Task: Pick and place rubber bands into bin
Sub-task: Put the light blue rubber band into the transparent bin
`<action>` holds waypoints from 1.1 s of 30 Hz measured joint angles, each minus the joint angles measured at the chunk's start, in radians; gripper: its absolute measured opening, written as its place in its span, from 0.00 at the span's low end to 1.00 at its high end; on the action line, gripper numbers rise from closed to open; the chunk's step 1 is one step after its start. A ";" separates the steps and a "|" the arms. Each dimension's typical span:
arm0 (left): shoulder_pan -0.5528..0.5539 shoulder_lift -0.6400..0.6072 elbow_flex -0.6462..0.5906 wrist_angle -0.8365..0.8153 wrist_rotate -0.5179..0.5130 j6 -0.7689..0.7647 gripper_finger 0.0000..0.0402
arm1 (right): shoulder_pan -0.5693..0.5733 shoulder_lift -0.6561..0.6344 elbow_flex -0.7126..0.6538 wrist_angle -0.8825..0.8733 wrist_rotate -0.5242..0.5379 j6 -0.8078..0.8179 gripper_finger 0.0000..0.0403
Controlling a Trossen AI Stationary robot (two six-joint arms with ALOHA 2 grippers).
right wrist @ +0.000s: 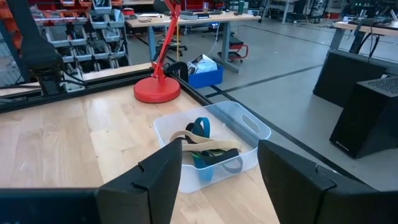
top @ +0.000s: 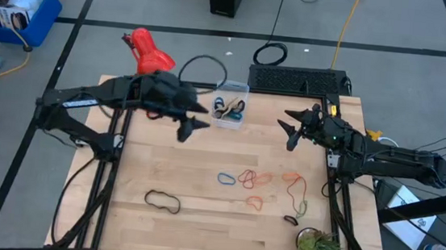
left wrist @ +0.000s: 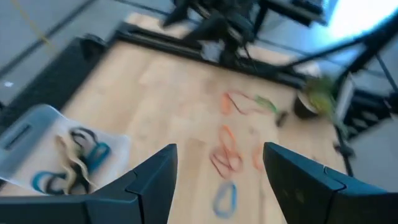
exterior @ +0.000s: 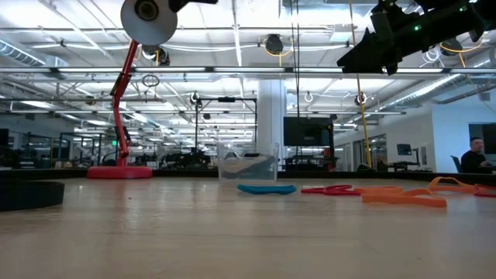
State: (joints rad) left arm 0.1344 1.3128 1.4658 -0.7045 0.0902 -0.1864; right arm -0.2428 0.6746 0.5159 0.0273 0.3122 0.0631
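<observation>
Rubber bands (top: 260, 185) lie loose mid-table toward the near right; several more sit in bin (top: 229, 108) at the far edge. Left gripper (top: 192, 116) hovers just left of bin, jaws wide, empty. Right gripper (top: 291, 125) hovers right, wide, empty.

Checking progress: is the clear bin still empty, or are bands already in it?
Not empty. The bin already holds several rubber bands, blue, tan and black, loosely piled together inside.
</observation>
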 joint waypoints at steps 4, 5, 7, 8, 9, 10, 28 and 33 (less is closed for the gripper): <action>-0.056 0.001 0.000 -0.097 0.038 0.028 0.61 | 0.000 0.000 0.000 0.000 0.000 0.000 0.52; -0.070 0.006 0.000 -0.112 0.040 0.051 0.61 | 0.000 0.000 0.000 0.001 0.000 0.000 0.52; -0.103 0.031 0.000 -0.114 0.032 0.094 0.61 | 0.000 0.000 0.000 0.002 0.000 0.000 0.52; -0.117 0.044 0.000 -0.113 0.023 0.113 0.61 | 0.000 0.000 0.000 0.002 -0.001 0.000 0.52; -0.131 0.061 0.000 -0.113 0.017 0.130 0.61 | 0.000 0.000 0.000 0.003 -0.001 0.000 0.52; -0.143 0.081 0.000 -0.110 0.012 0.144 0.61 | 0.000 0.000 0.000 0.003 -0.001 0.000 0.52; -0.168 0.545 0.000 0.056 -0.051 0.206 0.61 | 0.000 0.000 0.000 0.007 -0.003 0.000 0.52; -0.169 0.639 0.000 0.079 -0.030 0.212 0.61 | 0.001 0.000 0.000 0.006 -0.003 0.000 0.52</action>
State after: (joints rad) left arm -0.0349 1.9517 1.4658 -0.6258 0.0601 0.0257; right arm -0.2420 0.6743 0.5163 0.0338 0.3092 0.0631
